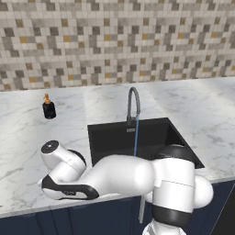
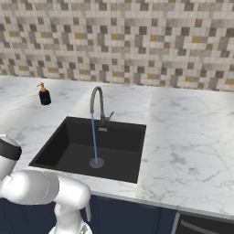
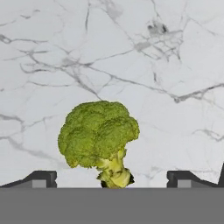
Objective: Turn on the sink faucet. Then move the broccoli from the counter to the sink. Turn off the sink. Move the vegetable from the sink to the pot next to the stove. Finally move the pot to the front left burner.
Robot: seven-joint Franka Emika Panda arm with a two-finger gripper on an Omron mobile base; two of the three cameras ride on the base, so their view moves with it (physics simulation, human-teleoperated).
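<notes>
In the hand view the broccoli (image 3: pixel 98 135) lies on the white marble counter (image 3: pixel 144 57), green head up-frame and pale stalk toward the bottom. My gripper (image 3: pixel 112 178) hangs open just over it, one dark fingertip (image 3: pixel 41 178) at each side with the stalk between them, nothing gripped. The grey gooseneck sink faucet (image 1: pixel 132 104) (image 2: pixel 96 103) runs a thin blue stream into the black sink (image 1: pixel 110 137) (image 2: pixel 68 146), down to the round drain (image 2: pixel 96 162). The arm folds low over the counter (image 1: pixel 18 151) left of the sink, hiding the hand. Pot and stove are out of view.
A small black soap bottle with an orange pump (image 1: pixel 48 108) (image 2: pixel 44 95) stands on the counter behind and left of the sink. The tiled wall (image 1: pixel 114 41) rises at the back. A wide stretch of counter (image 2: pixel 192 137) lies right of the sink.
</notes>
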